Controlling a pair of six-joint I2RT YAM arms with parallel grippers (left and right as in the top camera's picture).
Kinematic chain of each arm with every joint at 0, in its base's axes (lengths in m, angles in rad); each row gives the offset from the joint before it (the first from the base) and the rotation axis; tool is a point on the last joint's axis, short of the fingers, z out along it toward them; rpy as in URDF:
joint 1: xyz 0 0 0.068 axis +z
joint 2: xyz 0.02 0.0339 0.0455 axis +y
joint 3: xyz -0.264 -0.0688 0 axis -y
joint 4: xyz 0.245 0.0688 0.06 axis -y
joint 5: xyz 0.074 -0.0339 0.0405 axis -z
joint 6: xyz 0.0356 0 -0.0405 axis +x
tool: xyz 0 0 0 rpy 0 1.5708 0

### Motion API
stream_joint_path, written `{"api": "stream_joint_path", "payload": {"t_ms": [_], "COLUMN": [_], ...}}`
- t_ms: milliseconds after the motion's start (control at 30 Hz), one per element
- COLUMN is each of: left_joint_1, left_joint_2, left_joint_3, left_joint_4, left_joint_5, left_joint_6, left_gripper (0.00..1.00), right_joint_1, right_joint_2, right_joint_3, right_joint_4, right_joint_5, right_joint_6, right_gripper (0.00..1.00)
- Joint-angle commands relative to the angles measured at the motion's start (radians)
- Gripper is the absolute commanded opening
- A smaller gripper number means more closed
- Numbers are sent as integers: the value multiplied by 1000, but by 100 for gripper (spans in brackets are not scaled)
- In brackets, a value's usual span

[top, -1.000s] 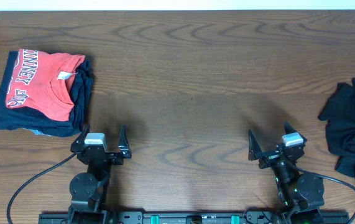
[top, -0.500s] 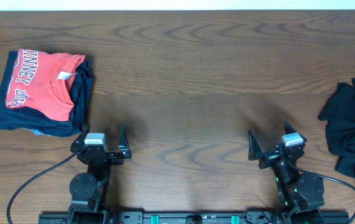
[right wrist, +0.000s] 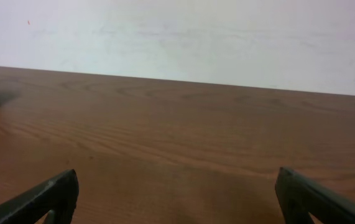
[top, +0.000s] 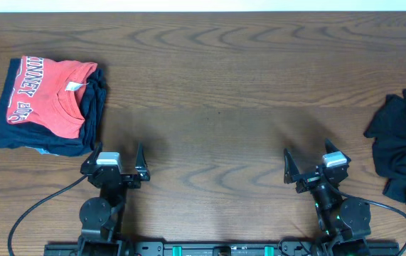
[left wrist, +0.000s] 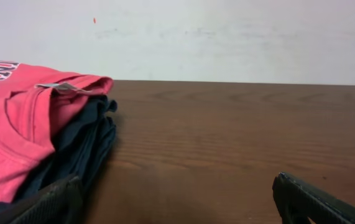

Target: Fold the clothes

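The clothes [top: 405, 146], a crumpled black T-shirt, lie at the table's right edge in the overhead view, partly cut off by the frame. My right gripper [top: 308, 160] stands open near the front edge, left of the shirt and apart from it. My left gripper [top: 116, 155] is open too, at the front left, with nothing between its fingers. Both wrist views show only bare wood between the spread fingertips [left wrist: 301, 196] [right wrist: 308, 193]. The black shirt is out of view in both wrist views.
A folded stack sits at the back left: a red T-shirt with white lettering [top: 46, 92] on navy-blue garments [top: 92, 107]. It also fills the left of the left wrist view as the red shirt [left wrist: 15, 130]. A white wall [right wrist: 177, 37] bounds the table's far edge.
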Motion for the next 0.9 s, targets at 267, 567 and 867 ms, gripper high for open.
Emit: {"api": "stream_joint_path", "payload": {"t_ms": [267, 567, 867], "left_joint_1": [4, 4, 4], "left_joint_2": [-6, 6, 355], "left_joint_3": [-17, 138, 570], "left_joint_4": [-32, -37, -435], "left_joint_5": [71, 315, 315], "left_joint_6": [14, 13, -10], "left_gripper": [98, 98, 98], "right_joint_1": [-4, -4, -4], "right_joint_2": [-1, 43, 493], "right_joint_3": [-1, 197, 644], "right_joint_4": [3, -66, -583], "right_joint_5": [-31, -26, -12], "right_joint_6": [38, 117, 117], "right_gripper": [99, 99, 99]}}
